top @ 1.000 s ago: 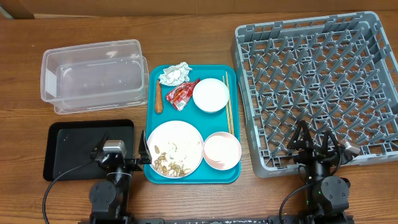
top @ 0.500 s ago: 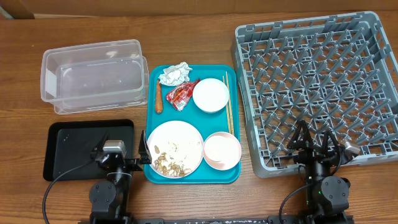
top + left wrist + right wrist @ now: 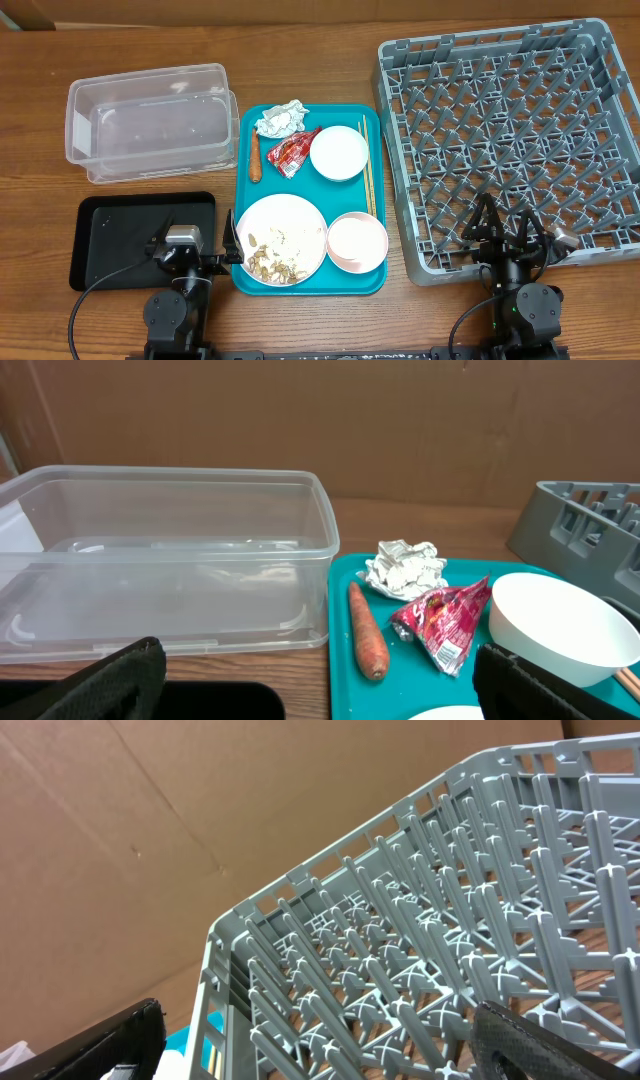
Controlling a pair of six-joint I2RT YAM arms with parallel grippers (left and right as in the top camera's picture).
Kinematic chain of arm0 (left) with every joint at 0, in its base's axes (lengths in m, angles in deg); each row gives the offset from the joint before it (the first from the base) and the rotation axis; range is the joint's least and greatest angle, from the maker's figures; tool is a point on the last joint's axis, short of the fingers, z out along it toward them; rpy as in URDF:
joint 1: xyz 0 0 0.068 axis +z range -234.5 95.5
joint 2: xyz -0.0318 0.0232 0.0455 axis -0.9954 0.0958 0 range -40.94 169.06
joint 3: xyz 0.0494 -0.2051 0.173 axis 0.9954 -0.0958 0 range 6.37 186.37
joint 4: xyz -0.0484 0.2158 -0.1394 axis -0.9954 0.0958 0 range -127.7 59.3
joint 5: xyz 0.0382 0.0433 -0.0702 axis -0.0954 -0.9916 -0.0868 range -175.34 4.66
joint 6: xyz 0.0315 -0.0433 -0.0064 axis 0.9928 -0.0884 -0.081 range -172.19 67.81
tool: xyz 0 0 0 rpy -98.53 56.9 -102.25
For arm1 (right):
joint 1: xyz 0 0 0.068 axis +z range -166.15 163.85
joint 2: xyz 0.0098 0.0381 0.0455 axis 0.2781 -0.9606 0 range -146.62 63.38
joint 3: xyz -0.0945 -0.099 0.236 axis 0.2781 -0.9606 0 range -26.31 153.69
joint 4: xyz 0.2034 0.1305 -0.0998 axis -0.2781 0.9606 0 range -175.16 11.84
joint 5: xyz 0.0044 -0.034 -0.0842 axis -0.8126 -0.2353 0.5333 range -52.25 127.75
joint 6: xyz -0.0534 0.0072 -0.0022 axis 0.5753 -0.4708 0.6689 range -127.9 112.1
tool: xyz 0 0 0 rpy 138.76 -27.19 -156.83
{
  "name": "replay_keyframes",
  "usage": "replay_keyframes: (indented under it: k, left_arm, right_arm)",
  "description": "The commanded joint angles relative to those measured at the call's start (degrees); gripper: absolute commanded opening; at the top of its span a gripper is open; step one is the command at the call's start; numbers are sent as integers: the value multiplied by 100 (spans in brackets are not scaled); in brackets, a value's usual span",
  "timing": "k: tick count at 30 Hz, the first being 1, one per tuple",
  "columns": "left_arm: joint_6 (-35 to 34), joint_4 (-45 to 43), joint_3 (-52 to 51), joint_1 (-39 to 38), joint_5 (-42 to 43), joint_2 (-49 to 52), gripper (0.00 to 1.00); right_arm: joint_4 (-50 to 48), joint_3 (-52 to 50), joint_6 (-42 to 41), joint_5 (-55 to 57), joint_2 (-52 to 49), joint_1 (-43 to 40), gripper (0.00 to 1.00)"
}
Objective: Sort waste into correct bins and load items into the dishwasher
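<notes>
A robotics lab bench dressed as a dish-clearing station: brown cardboard sheets wall off a wood-grain table. Two small robot arms, the left arm and the right arm, are mounted at its near edge, trailing black cables, beside a commercial grey dish rack and a teal tray of used tableware.

Desk: brown wood, grain running left to right, with some darker streaks. Light is even and soft, and shadows are faint. Beyond the desk's far edge stands plain brown cardboard. It fills the background in both wrist views, and a diagonal crease crosses it in the right wrist view.
</notes>
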Motion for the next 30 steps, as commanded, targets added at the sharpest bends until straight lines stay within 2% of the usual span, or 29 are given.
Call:
replay_keyframes:
  k: [1, 5, 8, 12, 15, 17, 23, 30]
  left_arm:
    - [74, -9, -17, 22, 70, -39, 100]
    - [31, -7, -17, 22, 192, -39, 100]
    - [-293, -85, -17, 22, 570, -39, 100]
    - [-953, -555, -17, 22, 1637, -39, 100]
    - [-1016, -1075, 20, 22, 2490, -39, 100]
    - [-1016, -1119, 223, 22, 2686, -39, 100]
    - [-898, -258, 1580, 22, 2538, 293, 100]
    - [-885, 1663, 4199, 22, 2312, 2166, 100]
  right_arm:
    - [-44, -37, 13, 17, 68, -15, 100]
    - [-153, -37, -26, 9, 68, -15, 100]
    - [-208, -33, -251, -328, 68, -15, 100]
    - [-660, -15, -286, -1213, 68, -15, 100]
    - [-1032, 151, -282, -1875, 68, -15, 100]
    - [-955, 409, -247, -2063, 61, -15, 100]
    - [-20, 1845, 114, -2258, -588, -15, 100]
    - [1827, 4345, 345, -2308, -2708, -15, 100]
